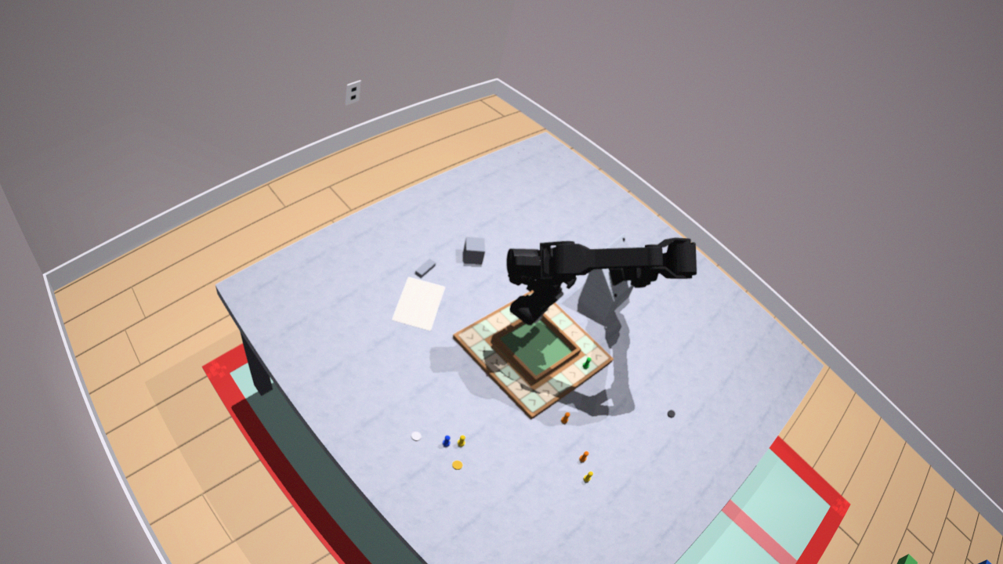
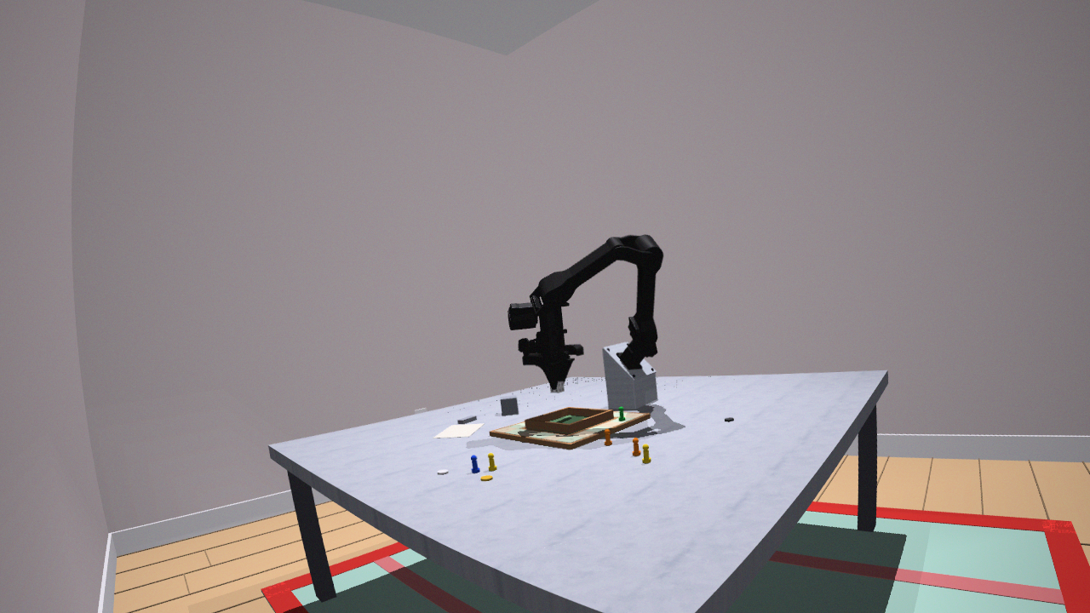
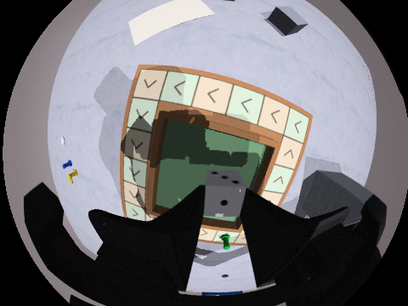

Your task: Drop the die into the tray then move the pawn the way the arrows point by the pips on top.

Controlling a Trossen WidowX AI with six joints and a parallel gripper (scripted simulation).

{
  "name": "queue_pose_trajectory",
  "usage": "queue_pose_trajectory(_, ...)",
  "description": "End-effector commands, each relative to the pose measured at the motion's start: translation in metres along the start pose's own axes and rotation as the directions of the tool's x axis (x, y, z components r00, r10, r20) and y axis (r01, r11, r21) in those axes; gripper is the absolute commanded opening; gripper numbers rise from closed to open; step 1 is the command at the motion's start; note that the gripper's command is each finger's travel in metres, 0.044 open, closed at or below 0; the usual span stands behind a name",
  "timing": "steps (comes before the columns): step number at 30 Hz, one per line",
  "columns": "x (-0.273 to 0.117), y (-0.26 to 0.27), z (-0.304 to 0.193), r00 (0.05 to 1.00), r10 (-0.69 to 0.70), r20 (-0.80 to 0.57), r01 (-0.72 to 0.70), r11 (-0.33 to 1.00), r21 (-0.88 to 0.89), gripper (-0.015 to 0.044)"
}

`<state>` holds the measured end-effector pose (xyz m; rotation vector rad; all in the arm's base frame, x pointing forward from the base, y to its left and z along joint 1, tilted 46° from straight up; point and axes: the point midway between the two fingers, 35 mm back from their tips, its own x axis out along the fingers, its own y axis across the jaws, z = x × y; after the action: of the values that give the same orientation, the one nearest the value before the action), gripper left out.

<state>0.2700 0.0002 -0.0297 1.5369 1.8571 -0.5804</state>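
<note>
My gripper (image 2: 558,386) (image 3: 222,191) is shut on a grey die (image 3: 223,206) and holds it above the dice tray. In the wrist view the die shows one pip on one face and three on another. The dice tray (image 1: 569,359) (image 2: 587,428) (image 3: 221,121) has brown walls and a green floor, partly in shadow. Around it runs the board (image 1: 530,415) (image 2: 533,440) (image 3: 225,78) with a ring of cream and pale green arrow squares. The green pawn (image 1: 587,363) (image 2: 621,414) (image 3: 226,241) stands upright on a ring square near the board's right corner in the top view.
A grey block (image 1: 474,250) (image 2: 508,406) (image 3: 286,21), a small flat bar (image 1: 425,268) and a cream sheet (image 1: 418,302) (image 3: 170,19) lie beyond the board. Orange pawns (image 1: 565,417) (image 1: 583,456), yellow pawns (image 1: 461,441) (image 1: 588,476), a blue pawn (image 1: 447,441) and several discs (image 1: 457,464) (image 1: 671,413) are on the table.
</note>
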Motion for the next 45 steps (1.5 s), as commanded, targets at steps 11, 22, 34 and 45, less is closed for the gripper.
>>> queue_pose_trajectory(11, 0.012, 0.007, -0.031, 0.999, -0.028, 0.015, 0.025, 0.988, 0.154, 0.0000)
queue_pose_trajectory(22, 0.023, -0.002, -0.028, 0.926, -0.164, 0.340, 0.108, 0.978, 0.178, 0.0000)
queue_pose_trajectory(34, 0.025, -0.004, -0.028, 0.730, -0.142, 0.668, 0.037, 0.985, 0.169, 0.0000)
queue_pose_trajectory(45, -0.018, 0.015, -0.056, 0.681, -0.115, 0.723, 0.004, 0.988, 0.153, 0.0000)
